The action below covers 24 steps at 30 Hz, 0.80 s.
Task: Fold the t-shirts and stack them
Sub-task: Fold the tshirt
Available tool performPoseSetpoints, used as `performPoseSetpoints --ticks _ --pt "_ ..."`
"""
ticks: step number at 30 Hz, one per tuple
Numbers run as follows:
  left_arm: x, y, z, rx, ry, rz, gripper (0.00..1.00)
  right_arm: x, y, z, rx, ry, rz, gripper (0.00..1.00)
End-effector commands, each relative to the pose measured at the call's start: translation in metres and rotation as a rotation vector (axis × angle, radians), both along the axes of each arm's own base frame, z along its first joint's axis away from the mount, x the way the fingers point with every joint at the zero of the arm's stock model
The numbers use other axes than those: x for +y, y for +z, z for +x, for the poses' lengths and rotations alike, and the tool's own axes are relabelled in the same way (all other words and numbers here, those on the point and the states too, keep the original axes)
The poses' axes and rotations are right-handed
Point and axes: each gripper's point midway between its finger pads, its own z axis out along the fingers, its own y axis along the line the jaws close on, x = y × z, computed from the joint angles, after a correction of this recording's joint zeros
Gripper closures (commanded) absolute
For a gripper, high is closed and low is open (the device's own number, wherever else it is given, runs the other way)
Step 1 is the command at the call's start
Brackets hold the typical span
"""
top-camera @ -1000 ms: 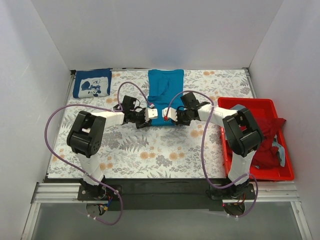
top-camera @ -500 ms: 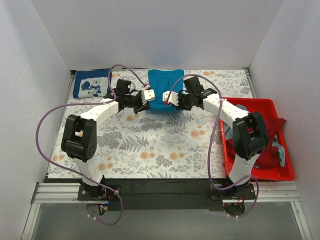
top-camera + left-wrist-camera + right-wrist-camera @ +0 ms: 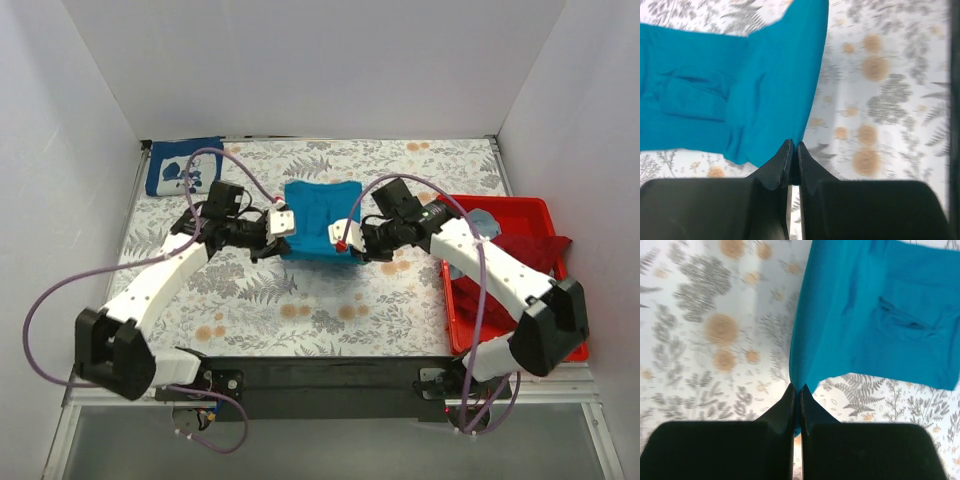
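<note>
left tool: arm reaching inward, clamped on teal t-shirt near-left corner
right tool: mirrored, clamped on near-right corner
teal t-shirt: folded, lightly creased

White walls on three sides. Table has a floral-fern patterned cover, with a black rail along its near edge. Lighting even.

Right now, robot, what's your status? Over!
Left gripper, right gripper: jaws shut on teal shirt, near corners. Its near edge is held up mid-table. Navy shirt back left, bin right, both apart from it. Over.
</note>
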Motion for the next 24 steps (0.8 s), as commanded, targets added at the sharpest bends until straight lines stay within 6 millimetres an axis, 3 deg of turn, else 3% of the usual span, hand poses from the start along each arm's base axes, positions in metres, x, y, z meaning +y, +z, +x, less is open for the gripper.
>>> performPoseSetpoints --ticks 1,4,6,12,17,22,24 --pt "0.011 0.021 -0.06 0.055 -0.068 -0.019 1.0 -0.004 0.027 -0.047 0.089 0.022 0.05 0.99" --pt "0.018 0.033 -0.066 0.022 -0.031 -0.01 1.0 0.001 0.047 -0.047 0.074 0.031 0.081 0.99" --pt "0.02 0.037 -0.061 0.012 -0.007 -0.003 1.0 0.003 0.044 -0.044 0.081 0.047 0.056 0.99" --pt "0.016 0.037 -0.019 -0.026 0.043 0.002 1.0 0.01 0.024 -0.02 0.092 0.065 0.003 0.99" --pt "0.017 0.023 0.022 -0.002 0.053 0.0 1.0 0.014 0.016 0.013 0.103 0.05 0.003 0.99" --pt "0.013 0.02 0.053 0.007 0.037 -0.023 1.0 0.018 0.023 0.047 0.071 0.05 0.007 0.99" --pt "0.013 0.016 0.07 0.02 0.042 -0.025 1.0 0.02 0.014 0.057 0.078 0.064 -0.004 0.99"
